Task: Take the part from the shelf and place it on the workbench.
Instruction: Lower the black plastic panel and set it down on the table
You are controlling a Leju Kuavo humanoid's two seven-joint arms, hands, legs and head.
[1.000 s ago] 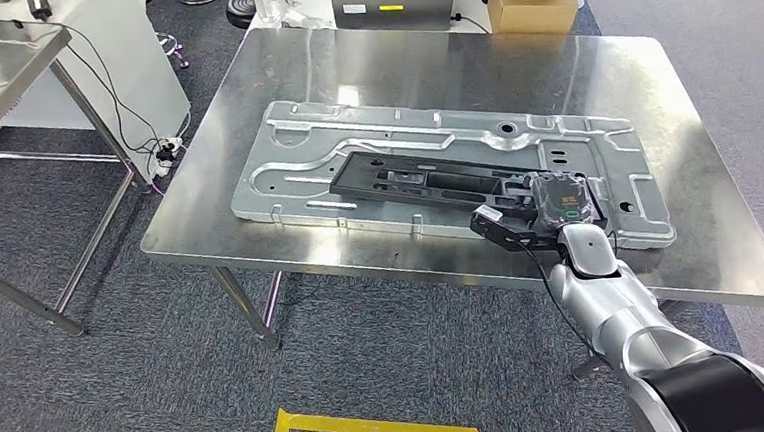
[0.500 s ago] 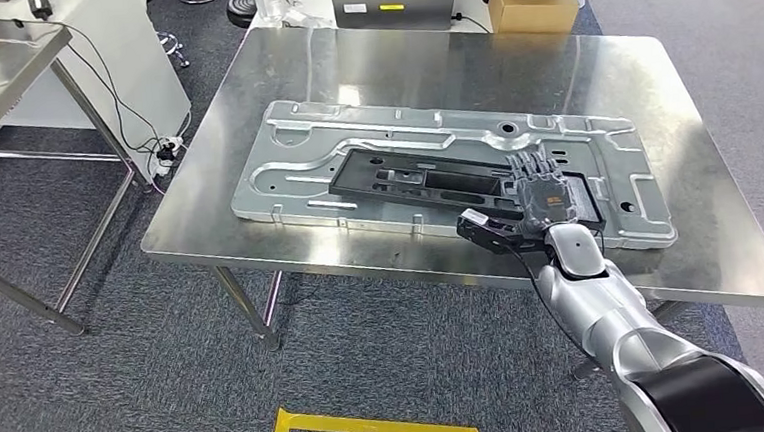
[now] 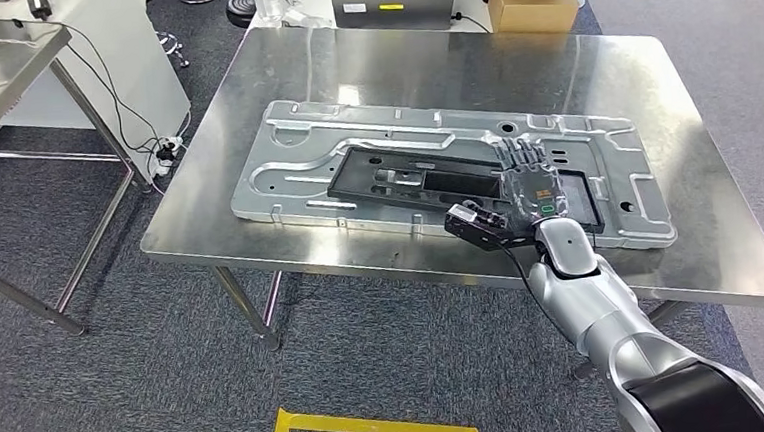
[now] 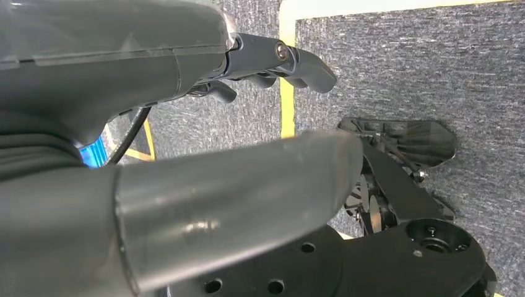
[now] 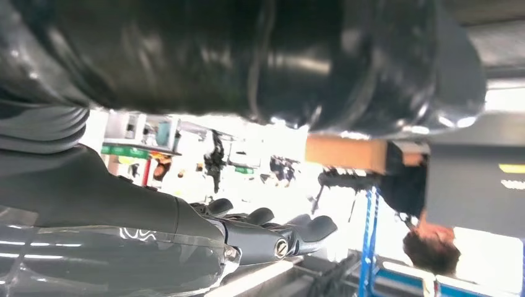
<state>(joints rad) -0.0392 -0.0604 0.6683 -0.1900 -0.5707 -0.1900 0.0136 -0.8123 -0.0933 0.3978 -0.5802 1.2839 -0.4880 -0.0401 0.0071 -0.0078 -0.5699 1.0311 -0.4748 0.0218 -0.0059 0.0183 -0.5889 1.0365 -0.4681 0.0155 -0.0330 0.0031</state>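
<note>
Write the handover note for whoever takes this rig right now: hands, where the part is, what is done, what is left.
Right hand: open, fingers spread flat over the right end of the black part, holding nothing.
Left hand: hanging over the carpet, fingers open, holding nothing.
Black part: lying flat on the large stamped metal panel, which sits on the steel workbench.
Done: part is off the shelf and set down on the workbench.
Left: lift the right hand clear of the part and pull the arm back.
</note>
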